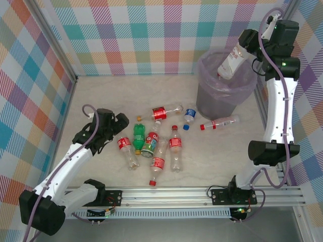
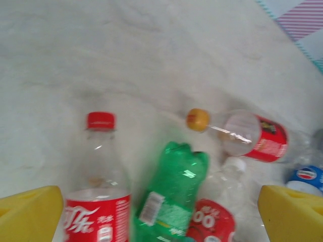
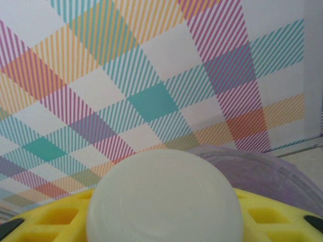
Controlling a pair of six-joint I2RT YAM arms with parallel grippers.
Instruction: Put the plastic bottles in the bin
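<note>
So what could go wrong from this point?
1. The right gripper holds a plastic bottle tilted over the bin; released askew, it might clip the rim.
2. The open left gripper hovers over a red-labelled bottle lying close beside a green bottle; closing could catch both or roll one away.

Left tool (image 2: 161, 216) wide, right tool (image 1: 247, 45) clamped.
</note>
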